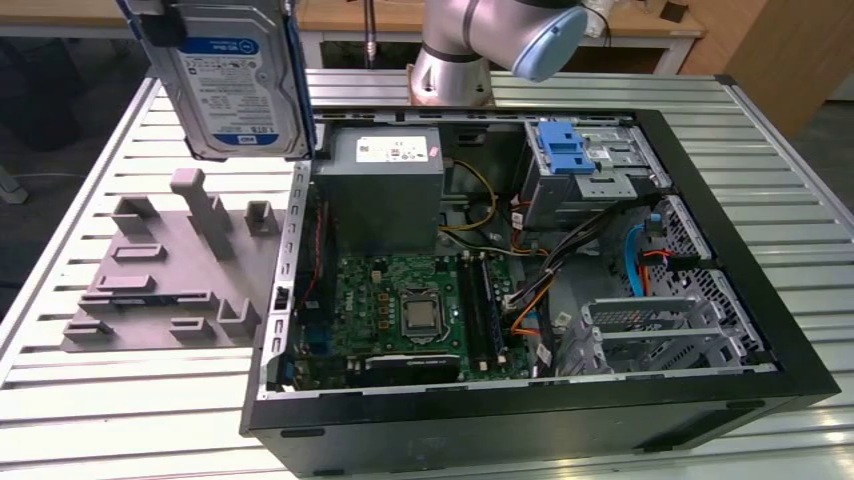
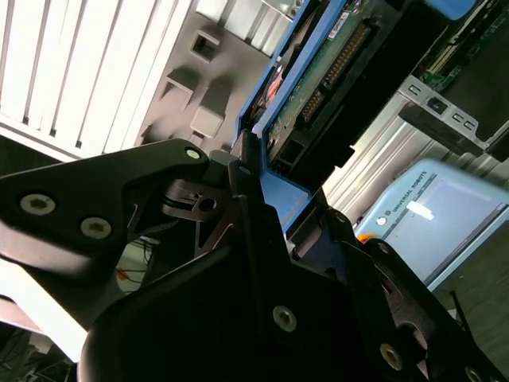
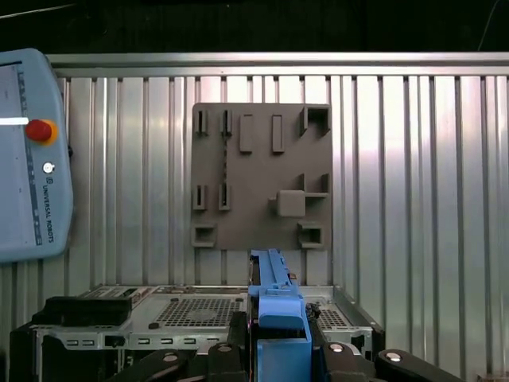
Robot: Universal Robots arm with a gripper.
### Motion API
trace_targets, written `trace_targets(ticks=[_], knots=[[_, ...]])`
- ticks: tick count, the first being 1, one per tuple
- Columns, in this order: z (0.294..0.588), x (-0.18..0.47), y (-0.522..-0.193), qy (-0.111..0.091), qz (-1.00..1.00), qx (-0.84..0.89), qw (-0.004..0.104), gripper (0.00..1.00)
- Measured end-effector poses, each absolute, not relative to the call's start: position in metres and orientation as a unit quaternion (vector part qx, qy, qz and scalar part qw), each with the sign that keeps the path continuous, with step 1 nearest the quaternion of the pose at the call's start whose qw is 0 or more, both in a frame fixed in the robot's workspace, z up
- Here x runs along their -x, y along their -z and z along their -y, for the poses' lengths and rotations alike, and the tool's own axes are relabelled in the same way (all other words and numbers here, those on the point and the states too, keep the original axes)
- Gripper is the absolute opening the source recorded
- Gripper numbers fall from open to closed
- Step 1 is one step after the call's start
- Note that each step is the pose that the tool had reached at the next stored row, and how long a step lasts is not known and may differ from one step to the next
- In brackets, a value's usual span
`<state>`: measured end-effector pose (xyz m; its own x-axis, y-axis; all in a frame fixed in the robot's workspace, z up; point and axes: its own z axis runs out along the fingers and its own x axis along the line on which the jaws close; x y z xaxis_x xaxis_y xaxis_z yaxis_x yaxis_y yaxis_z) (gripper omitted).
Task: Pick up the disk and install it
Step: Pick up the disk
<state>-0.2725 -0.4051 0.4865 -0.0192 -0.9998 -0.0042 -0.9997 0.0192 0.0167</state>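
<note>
I counted one disk [image 1: 238, 80], one open computer case [image 1: 534, 425], one grey fixture plate [image 1: 160, 285], one teach pendant [image 3: 28, 159] and a single arm [image 1: 467, 40] over a slatted metal bench [image 1: 120, 420]. The gripper [image 3: 277, 333] was clamped on the disk's blue end handle [image 3: 278, 314], a finger [image 3: 237, 338] pressed to each side. The disk hung upright beneath the gripper, clear of the bench. It was above the fixture plate and just outside the case wall.

The exterior view gave the disk's silver face, its white-and-blue label and a blue rail down one edge. The second wrist view gave the other side: a green circuit board [image 2: 318, 76] with a dark connector strip. In the first wrist view the disk was edge-on, a narrow blue bar running away from the gripper toward the plate, with the pendant off to one side.
</note>
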Motion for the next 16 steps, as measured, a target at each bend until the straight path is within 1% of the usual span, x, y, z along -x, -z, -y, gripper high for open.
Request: trace_targets(ticks=[16], knots=[[0.409,0.240,-0.486,0.008,0.714,-0.700,0.005,0.36]])
